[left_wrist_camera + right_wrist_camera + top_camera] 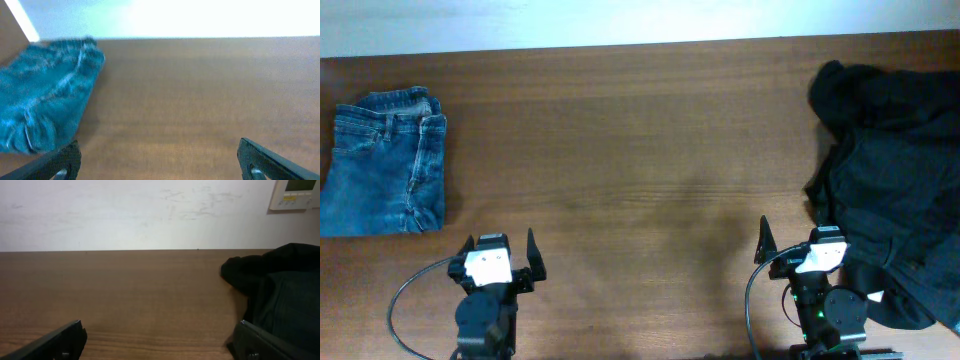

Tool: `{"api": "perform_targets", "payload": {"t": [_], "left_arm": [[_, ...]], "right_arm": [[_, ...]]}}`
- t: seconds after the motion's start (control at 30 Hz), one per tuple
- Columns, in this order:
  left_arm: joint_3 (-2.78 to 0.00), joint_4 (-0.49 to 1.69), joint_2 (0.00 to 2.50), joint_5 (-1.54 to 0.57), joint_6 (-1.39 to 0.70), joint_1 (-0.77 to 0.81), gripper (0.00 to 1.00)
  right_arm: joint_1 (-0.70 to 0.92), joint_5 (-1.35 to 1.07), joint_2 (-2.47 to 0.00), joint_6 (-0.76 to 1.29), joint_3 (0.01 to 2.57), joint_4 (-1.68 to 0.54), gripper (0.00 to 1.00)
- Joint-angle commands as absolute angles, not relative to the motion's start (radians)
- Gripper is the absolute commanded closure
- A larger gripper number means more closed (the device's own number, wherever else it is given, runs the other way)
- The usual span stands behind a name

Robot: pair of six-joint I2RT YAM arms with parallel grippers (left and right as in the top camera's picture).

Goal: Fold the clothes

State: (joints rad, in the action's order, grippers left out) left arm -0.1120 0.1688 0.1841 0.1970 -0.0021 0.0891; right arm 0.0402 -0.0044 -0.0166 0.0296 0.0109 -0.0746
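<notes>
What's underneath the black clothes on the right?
The black clothes lie heaped on the wooden table; wood and a bit of white show around them. Anything beneath the heap is covered.

We see the jeans (385, 160) lying on the table (640, 150), at its left side. The heap of clothes (895, 180) lies on the table's right side. At the table's front edge, the left gripper (501, 242) is near the jeans, and the right gripper (813, 238) is just beside the heap.
</notes>
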Motion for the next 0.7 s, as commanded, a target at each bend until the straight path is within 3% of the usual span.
{"api": "perform_targets", "payload": {"t": [0.0, 0.13, 0.37, 0.67], "left_arm": [[-0.098, 0.14, 0.091, 0.206, -0.012, 0.084, 0.0], [-0.097, 0.117, 0.0, 0.206, -0.011, 0.084, 0.0], [-0.007, -0.216, 0.005, 0.171, -0.012, 0.082, 0.0], [-0.01, 0.081, 0.005, 0.171, -0.01, 0.077, 0.0]], "right_arm": [[0.046, -0.01, -0.014, 0.035, 0.006, -0.079, 0.01], [0.046, -0.01, -0.014, 0.035, 0.006, -0.079, 0.01], [0.046, -0.01, -0.014, 0.035, 0.006, -0.079, 0.01], [0.046, -0.01, -0.014, 0.035, 0.006, -0.079, 0.01]]}}
